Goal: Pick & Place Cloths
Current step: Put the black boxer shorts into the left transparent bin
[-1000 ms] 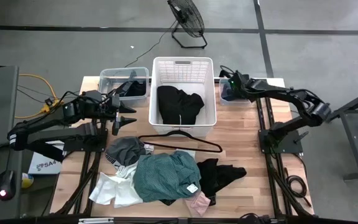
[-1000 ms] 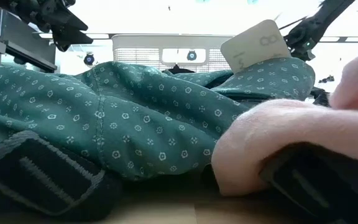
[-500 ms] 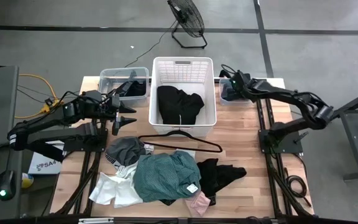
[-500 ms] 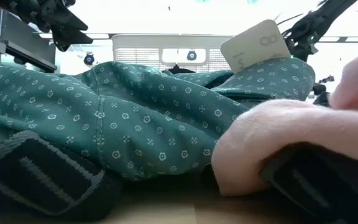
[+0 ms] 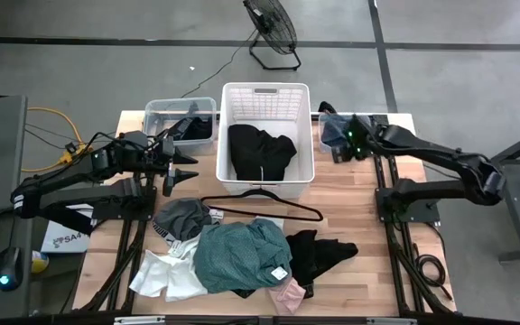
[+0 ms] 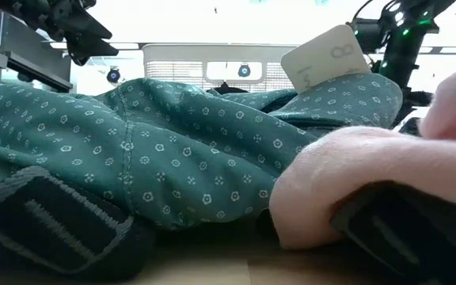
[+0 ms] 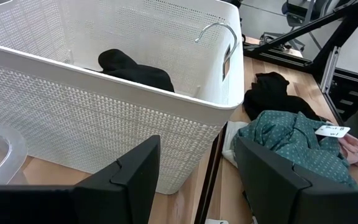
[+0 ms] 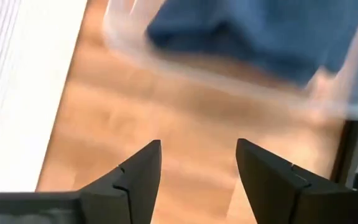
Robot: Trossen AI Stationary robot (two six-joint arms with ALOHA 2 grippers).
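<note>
Wooden bench [image 5: 350, 194] fills your overhead view, on a grey floor with a fan [image 5: 272, 29] at the far side. Your largest item is the white basket [image 5: 266, 95] at far centre, holding a black cloth [image 5: 258, 151]. Near the front lies the pile: a teal-green cloth [image 5: 238, 255] in the middle, a white cloth [image 5: 165, 277] to its left, a grey cloth [image 5: 181, 217] just beyond that, a second black cloth [image 5: 319, 254] on the right and a pink cloth [image 5: 288, 293] at the near edge. A navy cloth [image 8: 272, 28] sits in the clear bin [image 5: 330, 129] at far right. Between basket and pile lies a wire hanger [image 5: 262, 207]. Your left claw [image 5: 188, 166] hovers left of the basket, fingers apart and empty. Your right claw [image 5: 343, 149] hangs over bare wood beside the clear bin, fingers apart and empty.
</note>
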